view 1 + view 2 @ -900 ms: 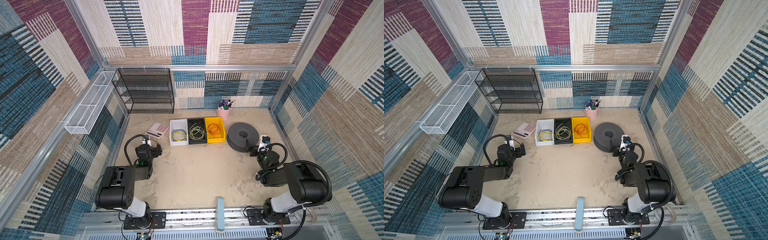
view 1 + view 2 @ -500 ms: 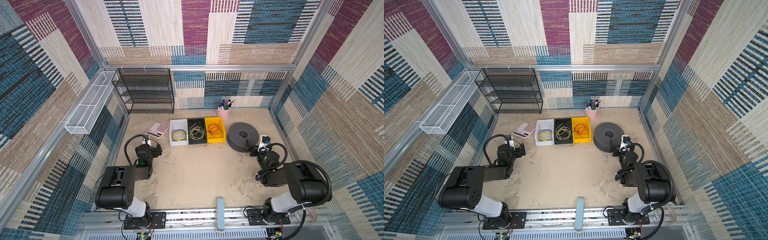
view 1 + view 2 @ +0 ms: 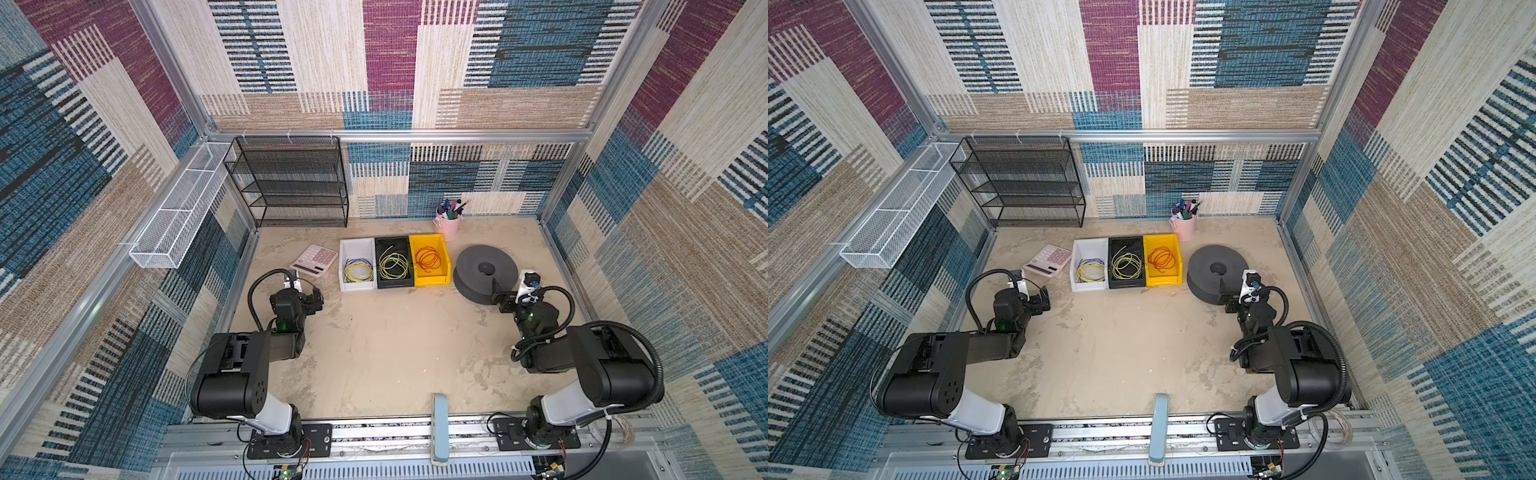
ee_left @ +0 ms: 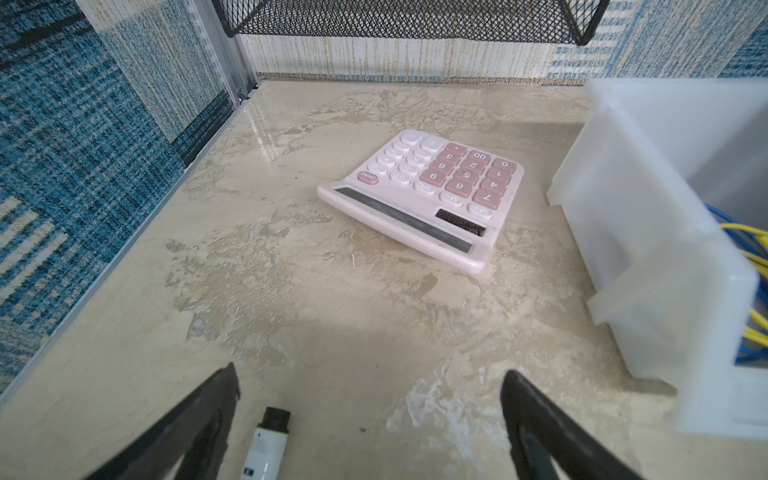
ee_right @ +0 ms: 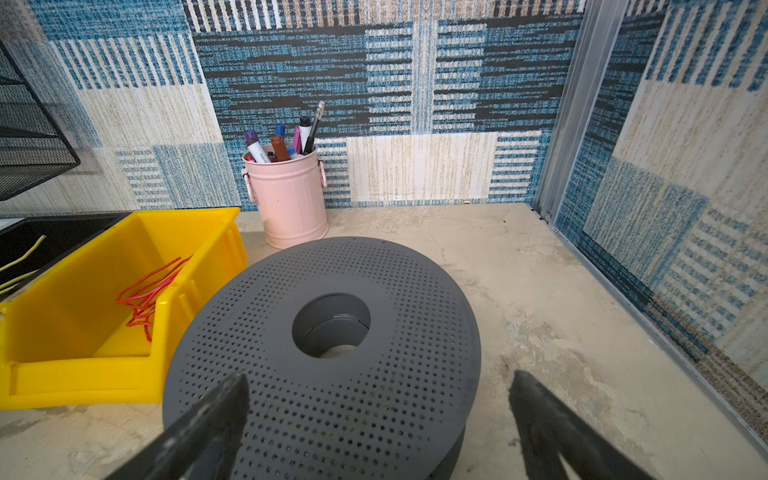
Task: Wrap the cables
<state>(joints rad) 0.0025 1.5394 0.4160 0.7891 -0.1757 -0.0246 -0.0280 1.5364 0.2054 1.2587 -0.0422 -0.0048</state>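
Observation:
The cables, one red-orange wire (image 3: pixel 428 258) (image 3: pixel 1160 258) curled in loose loops, lie in the yellow bin (image 3: pixel 432 280); the right wrist view shows the wire (image 5: pixel 145 291) against that bin's inner wall (image 5: pixel 83 382). A grey perforated spool (image 3: pixel 484 272) (image 5: pixel 332 270) lies flat to the right of the bin. My right gripper (image 3: pixel 500 297) (image 5: pixel 380 378) is open at the spool's near edge, holding nothing. My left gripper (image 3: pixel 311 298) (image 4: pixel 370 378) is open and empty over bare table, near the pink calculator (image 4: pixel 419 199).
Left of the yellow bin stand a black bin (image 3: pixel 395 284) with a yellow-green coil and a white bin (image 3: pixel 355 286) with a blue-and-yellow coil. A pink pen cup (image 3: pixel 448 226) and black mesh shelf (image 3: pixel 291 183) line the back wall. A small white stick (image 4: pixel 268 444) lies under the left gripper.

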